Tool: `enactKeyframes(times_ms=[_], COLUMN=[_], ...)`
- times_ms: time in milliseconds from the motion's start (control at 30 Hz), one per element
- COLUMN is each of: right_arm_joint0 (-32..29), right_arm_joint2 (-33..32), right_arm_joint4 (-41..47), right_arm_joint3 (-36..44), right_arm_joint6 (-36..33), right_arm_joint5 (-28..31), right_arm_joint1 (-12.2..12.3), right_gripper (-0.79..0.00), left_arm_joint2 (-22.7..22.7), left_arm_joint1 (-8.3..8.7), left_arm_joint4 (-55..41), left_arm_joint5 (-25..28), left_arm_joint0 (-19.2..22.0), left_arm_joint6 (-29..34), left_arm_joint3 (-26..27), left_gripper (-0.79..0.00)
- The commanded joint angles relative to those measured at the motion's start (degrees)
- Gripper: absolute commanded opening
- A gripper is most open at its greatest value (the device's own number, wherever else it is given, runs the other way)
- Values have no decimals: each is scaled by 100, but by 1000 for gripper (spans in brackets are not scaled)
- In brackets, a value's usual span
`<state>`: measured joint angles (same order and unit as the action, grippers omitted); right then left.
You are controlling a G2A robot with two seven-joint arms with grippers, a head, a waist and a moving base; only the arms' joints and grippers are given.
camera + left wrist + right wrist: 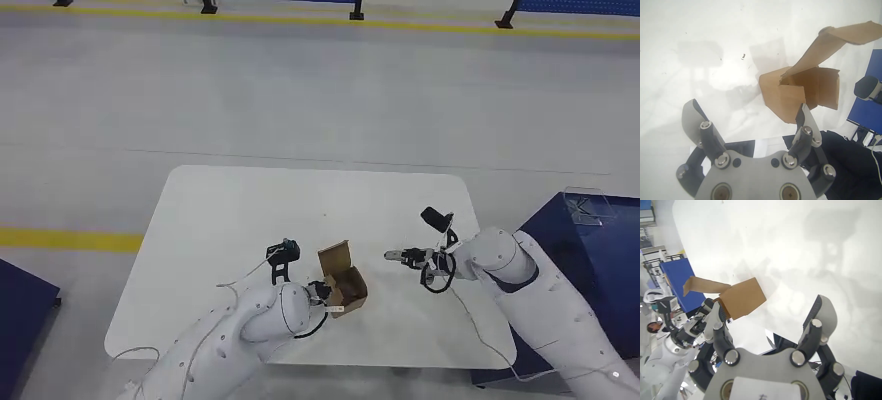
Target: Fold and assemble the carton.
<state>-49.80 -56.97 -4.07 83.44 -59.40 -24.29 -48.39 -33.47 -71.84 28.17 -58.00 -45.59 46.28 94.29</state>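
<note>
A brown carton (343,279) stands partly folded on the white table (240,210), near its front edge. Its box body (791,98) is open on one side, and a long lid flap (836,39) stands up above it. My left gripper (746,109) is open just left of the carton, with one fingertip (803,111) close to the carton's near edge and nothing held. In the top view the left gripper (324,297) sits at the carton's near left corner. My right gripper (393,256) hangs open a short way right of the carton (743,298), apart from it.
A blue cabinet (590,240) stands off the table's right edge, and another blue block (20,300) lies to the far left. The back half of the table is bare white surface. Yellow floor lines (60,238) run past the table.
</note>
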Motion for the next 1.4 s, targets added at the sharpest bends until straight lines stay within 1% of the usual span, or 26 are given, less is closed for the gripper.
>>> enactKeyframes(times_ms=[0, 167, 533, 800, 1000, 1133, 1367], right_arm_joint0=[60, 151, 296, 390, 462, 496, 534], right_arm_joint2=[141, 417, 832, 1189, 1240, 1286, 1472], right_arm_joint4=[-31, -100, -269, -672, -663, -777, -1224], right_arm_joint3=[8, -11, -53, -99, -181, -213, -131], right_arm_joint6=[-46, -43, 73, 214, 224, 183, 257], right_arm_joint5=[103, 273, 441, 346, 356, 362, 392], right_arm_joint1=[-42, -141, -326, -468, -546, -579, -653], right_gripper=[0, 0, 0, 0, 0, 0, 0], left_arm_joint2=[66, 161, 200, 80, 19, 48, 30], left_arm_joint1=[-75, -224, -460, -542, -585, -631, -692], left_arm_joint4=[-58, -127, -191, -137, -135, -193, -345], left_arm_joint5=[0, 0, 0, 0, 0, 0, 0], left_arm_joint0=[60, 204, 316, 274, 243, 277, 363], left_arm_joint6=[0, 0, 0, 0, 0, 0, 0], left_arm_joint3=[-151, -502, -907, -1021, -1114, -1206, -1369], left_gripper=[0, 0, 0, 0, 0, 0, 0])
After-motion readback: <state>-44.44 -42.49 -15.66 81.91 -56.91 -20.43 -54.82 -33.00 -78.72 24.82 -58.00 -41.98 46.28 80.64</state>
